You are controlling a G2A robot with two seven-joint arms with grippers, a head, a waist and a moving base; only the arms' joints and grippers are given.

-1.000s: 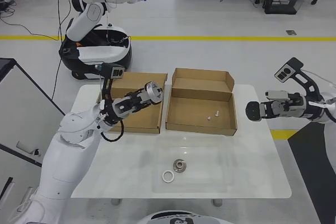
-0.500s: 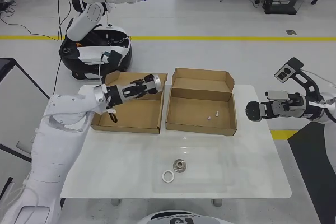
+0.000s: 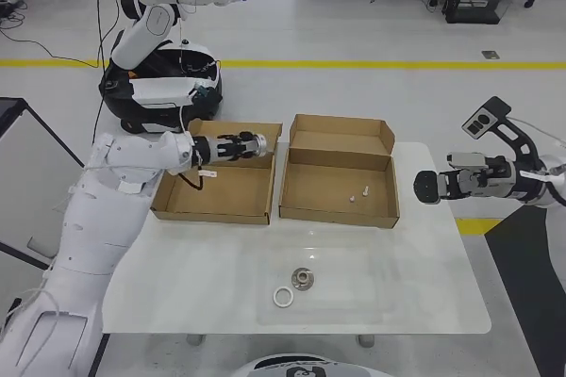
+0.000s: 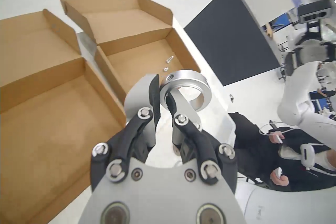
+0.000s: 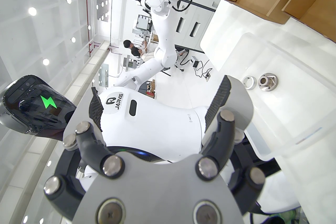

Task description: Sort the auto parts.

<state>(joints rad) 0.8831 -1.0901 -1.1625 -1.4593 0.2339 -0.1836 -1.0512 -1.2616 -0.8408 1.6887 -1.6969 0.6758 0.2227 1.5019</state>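
Left fingers (image 4: 155, 99) are clenched on a metal collar ring (image 4: 189, 75). The top view places them in the air over the far part of the left cardboard box (image 3: 217, 193), close to the side that adjoins the right cardboard box (image 3: 325, 184). On the other arm the right fingers (image 5: 218, 101) are spread wide with nothing between them, held beside the right box near the edge of the counter (image 3: 208, 273). As for progress, two small fasteners (image 3: 365, 191) already lie on the floor of the right box. The left box floor, where it shows, carries no part, so the ring looks to be the first piece bound for it and has not yet been let go. Two pieces wait in the clear tray (image 3: 264, 316) at the near side of the counter: a white ring (image 3: 282, 298) and, just beside it, a flanged hub (image 3: 304, 279). I judge the sorting roughly at its midpoint, with one drop pending and two picks left. The left wrist view gives what the top view leaves too small to read: one finger passes through the ring's bore, the other presses on its outer wall, and a threaded hole sits in the ring's side. The right wrist view settles the spread of the right fingers, which cannot be told from above.
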